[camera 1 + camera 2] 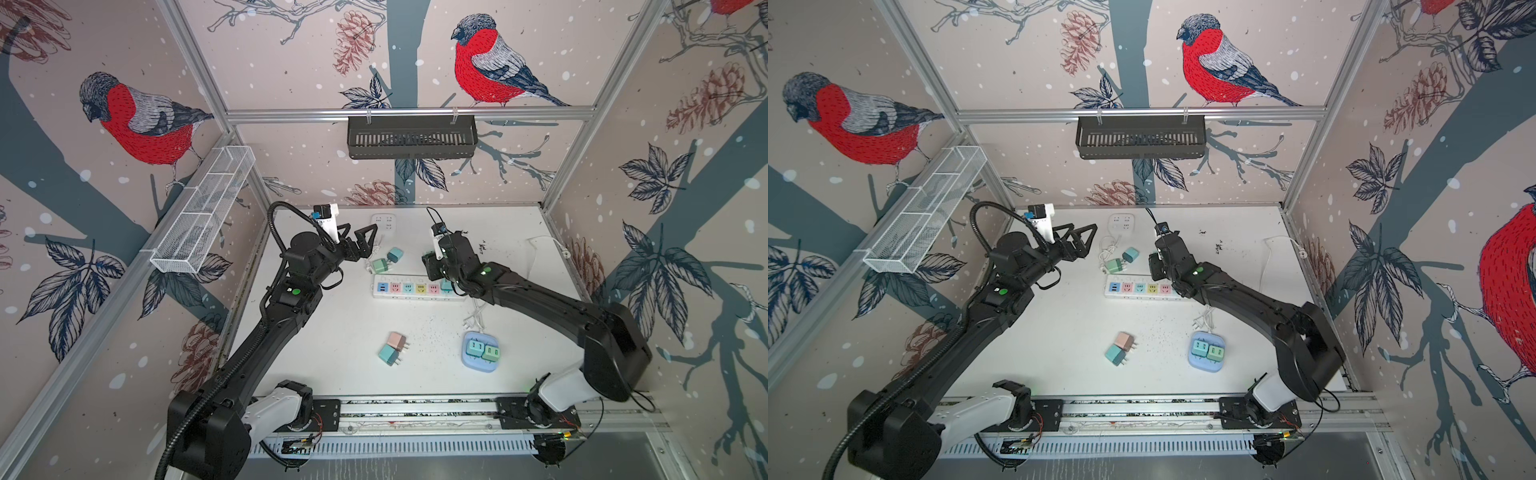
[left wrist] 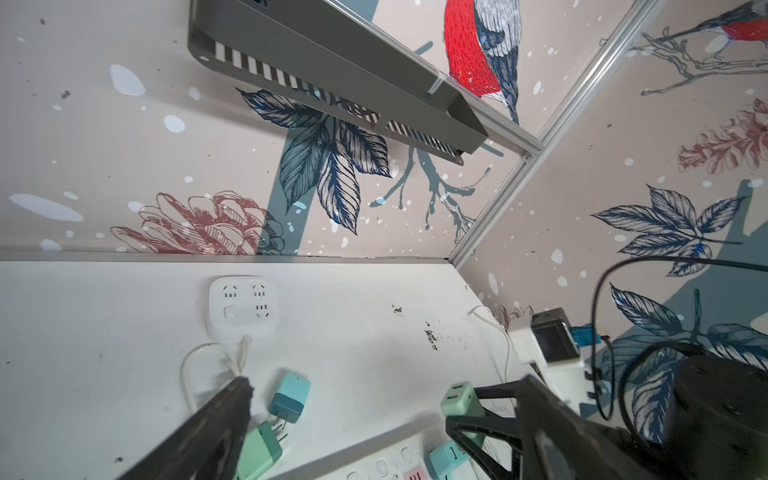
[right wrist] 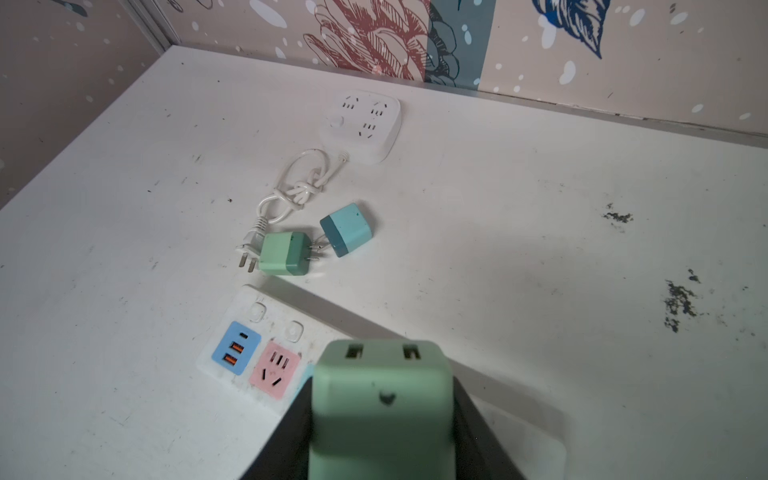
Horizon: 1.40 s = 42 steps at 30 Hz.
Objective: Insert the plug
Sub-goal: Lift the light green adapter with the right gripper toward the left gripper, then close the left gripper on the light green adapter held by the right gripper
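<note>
The counter (image 1: 332, 316) is plain white, scuffed and peppered with dark specks, boxed in by aluminium posts and wallpaper of red-breasted birds, pine cones and leaves. A black slotted basket (image 1: 411, 137) hangs from the rear rail and a white wire basket (image 1: 203, 212) from the left wall.

The green plug (image 3: 382, 399) is clamped between the fingers (image 3: 471, 432) of the right gripper (image 3: 380, 415), held over the white power strip (image 1: 415, 289) just past its pink socket. The strip's faces are coloured, with a blue USB panel at one end.

The left gripper (image 1: 358, 237) hangs with its fingers spread wide and nothing in them, near a square white socket hub (image 1: 383, 221). A teal and a green plug (image 1: 388, 259) lie between hub and strip. A pink and a teal one (image 1: 392, 349) lie nearer the front, and a blue tray (image 1: 478, 366) carries two more.

The held plug bears a small dark mark; any lettering is too small to read
</note>
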Each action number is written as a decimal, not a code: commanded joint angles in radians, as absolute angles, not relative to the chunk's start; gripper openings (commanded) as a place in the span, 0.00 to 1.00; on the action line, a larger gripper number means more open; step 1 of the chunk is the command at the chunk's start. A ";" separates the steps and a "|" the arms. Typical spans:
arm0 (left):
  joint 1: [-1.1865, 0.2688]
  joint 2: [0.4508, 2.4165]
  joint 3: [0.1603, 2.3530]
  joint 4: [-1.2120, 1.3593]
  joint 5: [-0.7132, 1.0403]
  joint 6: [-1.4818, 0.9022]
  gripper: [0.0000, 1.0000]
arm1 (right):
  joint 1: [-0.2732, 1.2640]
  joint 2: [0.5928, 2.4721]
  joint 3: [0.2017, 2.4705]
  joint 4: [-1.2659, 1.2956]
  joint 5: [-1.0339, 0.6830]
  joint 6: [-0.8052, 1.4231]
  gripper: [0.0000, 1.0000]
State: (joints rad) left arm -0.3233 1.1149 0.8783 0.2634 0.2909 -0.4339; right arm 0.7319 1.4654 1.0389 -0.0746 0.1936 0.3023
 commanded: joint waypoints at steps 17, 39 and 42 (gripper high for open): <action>-0.554 1.234 1.069 0.126 0.468 -0.124 0.82 | 0.794 0.874 0.483 0.532 0.320 0.012 0.03; -0.802 1.387 1.218 -0.094 0.437 0.133 0.69 | 0.808 0.668 0.197 0.813 0.103 -0.414 0.03; -0.829 1.416 1.256 -0.140 0.433 0.155 0.66 | 0.809 0.682 0.192 0.846 0.065 -0.435 0.03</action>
State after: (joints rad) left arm -0.8120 1.4029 1.2308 -0.0982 0.4274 0.1135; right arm 0.8062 0.6746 0.1921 0.7464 0.1204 -0.3767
